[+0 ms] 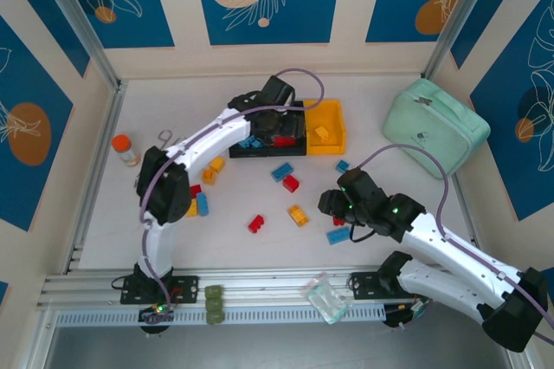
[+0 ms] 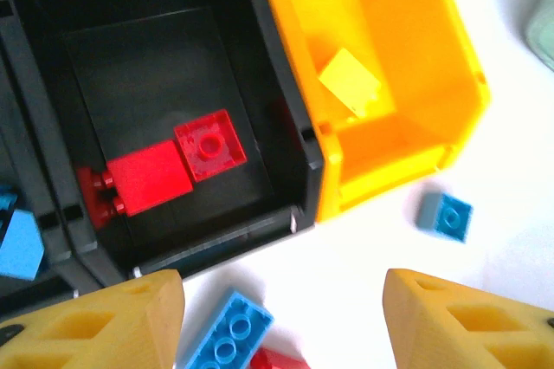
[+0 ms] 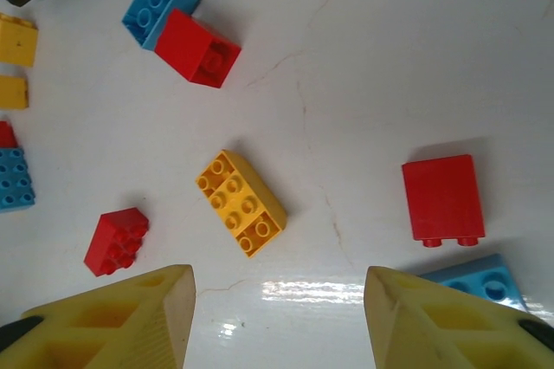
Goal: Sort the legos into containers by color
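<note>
White counter (image 3: 389, 57) lies under both arms. My left jaws stand apart, empty, at the lower edge of the frame below the middle black bin (image 2: 147, 66), which holds red bricks (image 2: 208, 145). My right jaws gape, empty, below a loose yellow brick (image 3: 241, 202) at frame centre.

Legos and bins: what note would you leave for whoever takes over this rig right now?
Left gripper: open, empty, over the bins.
Right gripper: open, empty, over loose legos on the table.
Done: two red legos in the middle black bin, one yellow lego in the yellow bin, blue ones in the end black bin.
Left: around ten loose legos of all three colours to sort, such as the yellow one ahead of the right gripper.
</note>
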Tool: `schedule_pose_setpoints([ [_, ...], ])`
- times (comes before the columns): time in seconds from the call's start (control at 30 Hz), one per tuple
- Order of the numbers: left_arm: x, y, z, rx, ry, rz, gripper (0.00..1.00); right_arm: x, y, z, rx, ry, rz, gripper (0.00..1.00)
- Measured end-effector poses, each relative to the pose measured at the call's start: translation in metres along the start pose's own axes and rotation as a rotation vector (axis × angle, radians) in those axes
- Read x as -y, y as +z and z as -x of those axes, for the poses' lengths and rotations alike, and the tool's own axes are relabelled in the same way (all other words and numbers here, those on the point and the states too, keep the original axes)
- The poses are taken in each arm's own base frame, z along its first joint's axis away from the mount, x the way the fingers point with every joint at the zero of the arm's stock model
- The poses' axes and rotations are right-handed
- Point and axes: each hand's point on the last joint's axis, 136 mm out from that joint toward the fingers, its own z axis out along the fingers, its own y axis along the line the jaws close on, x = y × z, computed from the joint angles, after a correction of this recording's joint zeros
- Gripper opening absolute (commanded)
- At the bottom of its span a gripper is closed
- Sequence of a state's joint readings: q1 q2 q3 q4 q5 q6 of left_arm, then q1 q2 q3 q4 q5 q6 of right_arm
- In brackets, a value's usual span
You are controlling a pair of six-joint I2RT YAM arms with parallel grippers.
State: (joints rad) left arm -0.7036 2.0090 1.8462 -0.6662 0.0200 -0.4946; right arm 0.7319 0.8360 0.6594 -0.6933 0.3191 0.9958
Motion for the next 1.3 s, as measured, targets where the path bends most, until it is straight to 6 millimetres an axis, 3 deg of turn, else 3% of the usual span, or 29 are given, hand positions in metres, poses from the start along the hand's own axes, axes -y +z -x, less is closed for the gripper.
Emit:
schedule_pose_setpoints([
  [0.13,0.001,-0.018,-0.018,0.001,0.009,-0.048,0.62,0.006,0.004,0.0,-0.011,0.01,-0.037,0.55],
  [0.4,-0.023,-0.021,-0.092,-0.1,0.002,-0.074,0.62,0.024,0.016,-0.001,-0.058,0.015,-0.176,0.55],
  [0.53,-0.032,-0.031,-0.12,-0.122,-0.003,-0.094,0.62,0.037,0.023,-0.001,-0.081,0.009,-0.251,0.58],
  [0.8,-0.035,-0.057,-0.146,-0.081,-0.025,-0.165,0.63,0.062,0.044,-0.006,-0.164,-0.012,-0.391,0.58],
  [1.1,-0.046,-0.049,-0.177,-0.126,-0.091,-0.172,0.63,0.072,0.069,-0.012,-0.224,-0.045,-0.454,0.53],
  [1.3,-0.044,-0.049,-0.175,-0.117,-0.111,-0.183,0.63,0.075,0.082,-0.011,-0.238,-0.054,-0.462,0.44],
])
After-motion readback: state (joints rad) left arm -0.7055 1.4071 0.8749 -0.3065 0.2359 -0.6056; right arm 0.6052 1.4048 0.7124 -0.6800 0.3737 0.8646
